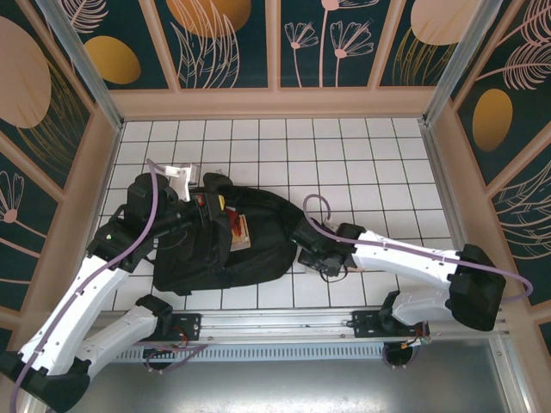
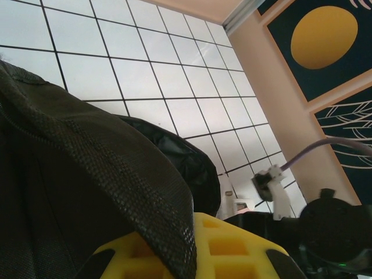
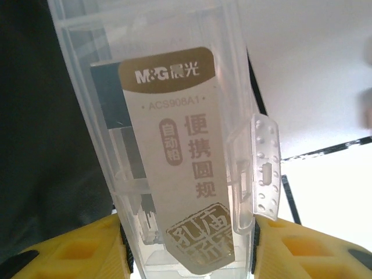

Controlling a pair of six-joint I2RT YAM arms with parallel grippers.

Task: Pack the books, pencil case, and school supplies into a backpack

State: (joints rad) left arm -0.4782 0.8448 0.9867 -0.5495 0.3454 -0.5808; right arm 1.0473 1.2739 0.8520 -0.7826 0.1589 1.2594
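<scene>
Seemingly on mesh of the backpack [image 2: 87, 192], the left end effector [image 2: 192, 253] is pressed together; the right end effector [image 3: 189, 250] pinches a clear packet [image 3: 174, 145] beside it.

Here's the bench [image 1: 344, 146]: white, ruled into squares by thin dark lines, and boxed in by dark patterned walls [image 1: 275, 103] at the back and down both sides. One big thing lies on it, the black backpack [image 1: 258, 249]. It lies flat, left of centre and toward the near edge, sprawled across several squares. Behind it, rows of squares run back to the far wall.
</scene>
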